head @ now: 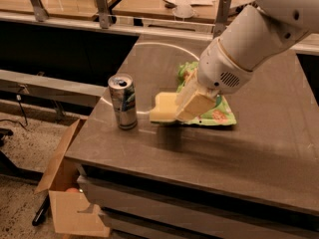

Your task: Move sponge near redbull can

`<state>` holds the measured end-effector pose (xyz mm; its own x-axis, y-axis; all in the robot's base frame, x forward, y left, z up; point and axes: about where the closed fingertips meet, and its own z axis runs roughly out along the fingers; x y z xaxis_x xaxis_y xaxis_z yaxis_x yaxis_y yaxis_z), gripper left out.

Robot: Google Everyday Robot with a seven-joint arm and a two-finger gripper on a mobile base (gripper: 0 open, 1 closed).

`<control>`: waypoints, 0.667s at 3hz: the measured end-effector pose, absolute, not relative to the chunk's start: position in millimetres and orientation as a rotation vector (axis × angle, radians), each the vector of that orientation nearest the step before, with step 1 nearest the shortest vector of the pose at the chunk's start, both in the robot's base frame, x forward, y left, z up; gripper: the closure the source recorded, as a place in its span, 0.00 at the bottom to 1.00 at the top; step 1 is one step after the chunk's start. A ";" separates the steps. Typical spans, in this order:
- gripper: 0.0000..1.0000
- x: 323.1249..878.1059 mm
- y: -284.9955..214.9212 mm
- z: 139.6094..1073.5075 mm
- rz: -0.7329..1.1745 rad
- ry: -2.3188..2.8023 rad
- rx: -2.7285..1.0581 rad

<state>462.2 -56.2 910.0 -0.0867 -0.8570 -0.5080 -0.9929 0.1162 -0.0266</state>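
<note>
Dark table (pixel 249 148) fills the view, white arm (pixel 249 39) reaching in from the upper right. Cardboard box (pixel 57 168) on the floor at the table's left corner. Green snack bag (pixel 222 116) lies flat mid-table, partly under the gripper (pixel 187 108). Gripper's blocky fingers (pixel 197 102) are opening at the sponge's right end. Sponge (pixel 162 107) sits just off the tabletop, shadow below, near the upright redbull can (pixel 123 101) to its left, not touching.
</note>
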 end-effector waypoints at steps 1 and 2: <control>0.20 455.2 -44.1 900.6 0.496 2.024 -1.755; 0.00 455.1 -42.3 899.6 0.489 2.042 -1.729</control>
<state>455.1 -42.3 899.6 -0.1397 -0.8389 -0.5260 -0.9862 0.1654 -0.0019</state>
